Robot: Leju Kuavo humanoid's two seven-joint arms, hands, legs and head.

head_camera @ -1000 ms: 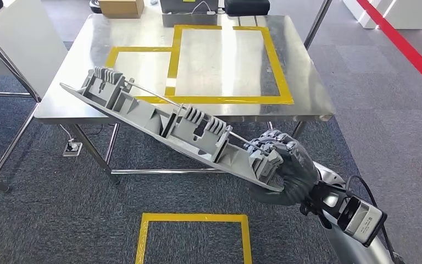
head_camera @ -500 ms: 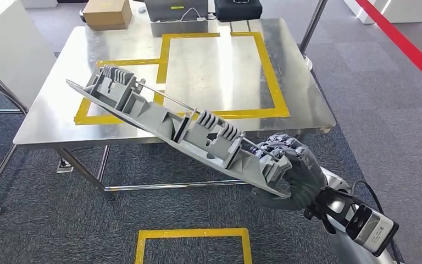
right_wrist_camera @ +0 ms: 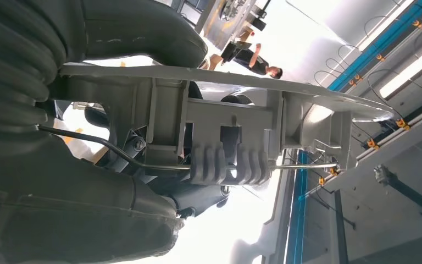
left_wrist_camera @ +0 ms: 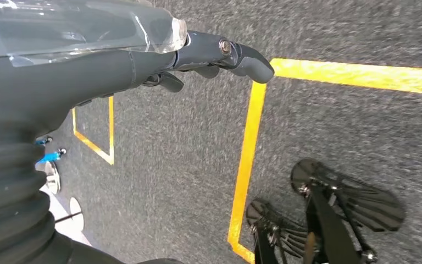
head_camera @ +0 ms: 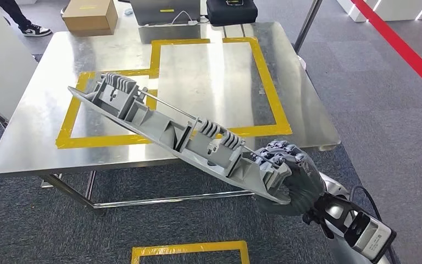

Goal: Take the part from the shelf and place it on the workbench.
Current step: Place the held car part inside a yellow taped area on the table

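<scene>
Now the worktop (head_camera: 44, 143) sits lower and nearer in my head view than a second ago: my camera has shifted, so more of its far edge shows, with a cardboard box (head_camera: 89, 16), a grey case (head_camera: 167, 11) and a black case (head_camera: 231, 11) along it, and a person's shoe (head_camera: 33, 30) on the floor past the corner. My grip has not changed. My right robot hand (head_camera: 286, 179) still clasps one end of the part (head_camera: 165, 124), fingers wrapped round it, and the part still slants up and away to the left, in the air. Its far end now hangs over the yellow tape (head_camera: 275, 104) on the worktop, and before it was already well over the worktop. The held end is still off the worktop, above the carpet.

Count: one part, long and grey, with two ribbed blocks and one thin metal rod along it. One worktop, steel, with two joined tape rectangles. Another tape square (head_camera: 189, 250) lies on the carpet below.

My right wrist view shows the part (right_wrist_camera: 225, 137) close up against my right robot hand (right_wrist_camera: 115, 33), and a person (right_wrist_camera: 258, 63) stands far off.

My left robot hand (left_wrist_camera: 198, 55) hangs over the carpet, holding nothing, fingers loosely bent and apart, near a yellow tape line (left_wrist_camera: 247, 165).
</scene>
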